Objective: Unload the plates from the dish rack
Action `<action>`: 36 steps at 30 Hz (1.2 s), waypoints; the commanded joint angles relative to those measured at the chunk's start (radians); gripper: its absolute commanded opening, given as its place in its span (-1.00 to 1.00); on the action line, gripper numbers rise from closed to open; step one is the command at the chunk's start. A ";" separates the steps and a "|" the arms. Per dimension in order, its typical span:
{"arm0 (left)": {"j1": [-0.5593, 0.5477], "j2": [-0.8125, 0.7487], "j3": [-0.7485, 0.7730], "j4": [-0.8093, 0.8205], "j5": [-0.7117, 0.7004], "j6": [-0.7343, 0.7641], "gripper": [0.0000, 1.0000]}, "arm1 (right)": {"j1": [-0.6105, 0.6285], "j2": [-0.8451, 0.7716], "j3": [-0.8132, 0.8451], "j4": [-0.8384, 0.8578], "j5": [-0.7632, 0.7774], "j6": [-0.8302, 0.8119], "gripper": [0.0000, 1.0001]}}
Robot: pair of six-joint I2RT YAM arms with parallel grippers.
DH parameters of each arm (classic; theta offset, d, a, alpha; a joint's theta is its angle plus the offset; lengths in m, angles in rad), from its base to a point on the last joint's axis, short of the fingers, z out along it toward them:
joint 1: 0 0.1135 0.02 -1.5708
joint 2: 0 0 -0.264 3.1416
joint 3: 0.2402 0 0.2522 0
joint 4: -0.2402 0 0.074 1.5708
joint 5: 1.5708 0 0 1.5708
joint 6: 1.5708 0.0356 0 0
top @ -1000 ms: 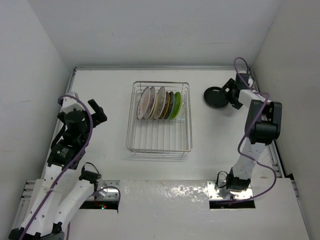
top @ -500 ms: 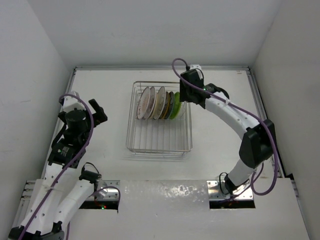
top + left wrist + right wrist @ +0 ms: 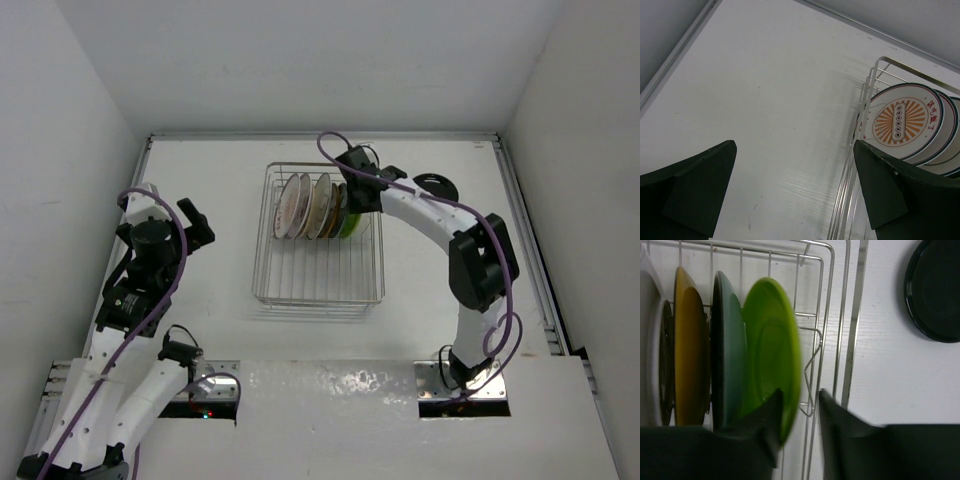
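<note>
Right hand (image 3: 800, 396) has swung in, straddling the upright green plate (image 3: 767, 350).

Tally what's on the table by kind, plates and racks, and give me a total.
Dish rack: 1
Plates: 7, six standing in the rack, one dark plate flat on the table
Total: 8

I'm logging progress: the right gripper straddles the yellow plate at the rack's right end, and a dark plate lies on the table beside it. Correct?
Not quite. The right wrist view shows the right gripper straddling the green plate, not a yellow one, at that end of the dish rack. The dark plate does lie on the table beside it.
</note>
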 commanded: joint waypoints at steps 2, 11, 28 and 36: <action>0.010 -0.012 -0.003 0.036 0.012 0.008 1.00 | 0.013 0.036 0.080 -0.009 0.054 0.020 -0.53; 0.010 -0.013 -0.003 0.036 0.012 0.008 1.00 | 0.024 0.070 0.275 -0.136 0.197 0.059 -1.00; 0.009 -0.012 -0.004 0.037 0.018 0.008 1.00 | -0.534 -0.275 -0.111 0.281 -0.228 0.063 -1.00; 0.007 0.001 -0.004 0.041 0.024 0.012 1.00 | -0.771 -0.192 -0.317 0.676 -0.467 0.203 -1.00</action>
